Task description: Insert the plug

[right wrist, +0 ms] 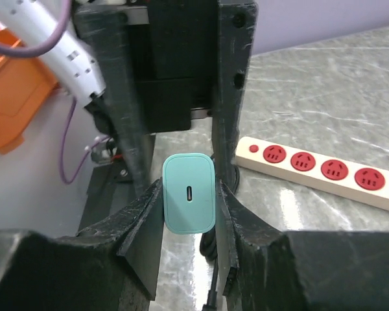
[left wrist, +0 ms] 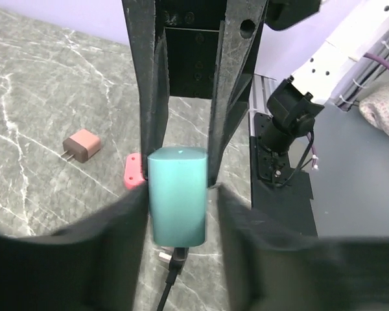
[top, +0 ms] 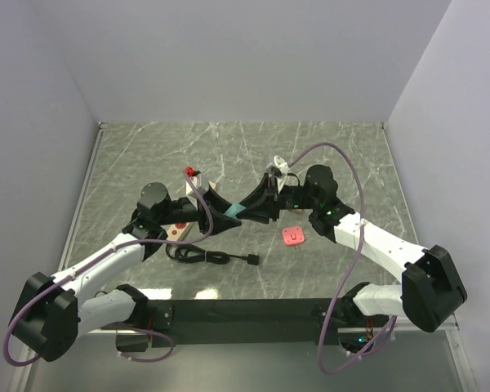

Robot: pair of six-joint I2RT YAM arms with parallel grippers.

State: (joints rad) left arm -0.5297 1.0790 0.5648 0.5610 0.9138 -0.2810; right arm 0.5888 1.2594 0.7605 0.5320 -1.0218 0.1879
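**Handover above mid-worktop.** I am watching a teal plug (top: 232, 212) hanging above the middle of the worktop (top: 327, 147). It is sitting between the two arms, right of the power strip (right wrist: 318, 172) and left of a pink plug (top: 294, 236). It is showing as a smooth block with rounded edges, and the face turned to the right wrist camera is carrying one small oval port.

The right gripper (right wrist: 189, 202) is pinching it, jaws pressing on its two sides. The left gripper (left wrist: 180, 217) is standing with jaws narrow around the same block. Their tips are blurring out close to the lens, so I cannot tell whether they are pressing it or standing just off it.

The plug's prongs are lying hidden in every view. From above, the left arm is covering most of the strip, and in the right wrist view the frame edge is cutting off its right end.

I am counting:
- one teal plug
- one strip, with four red sockets and one red button showing
- one pink plug
- one brown adapter (left wrist: 82, 144)
- one black cable (top: 216, 258), lying near the strip
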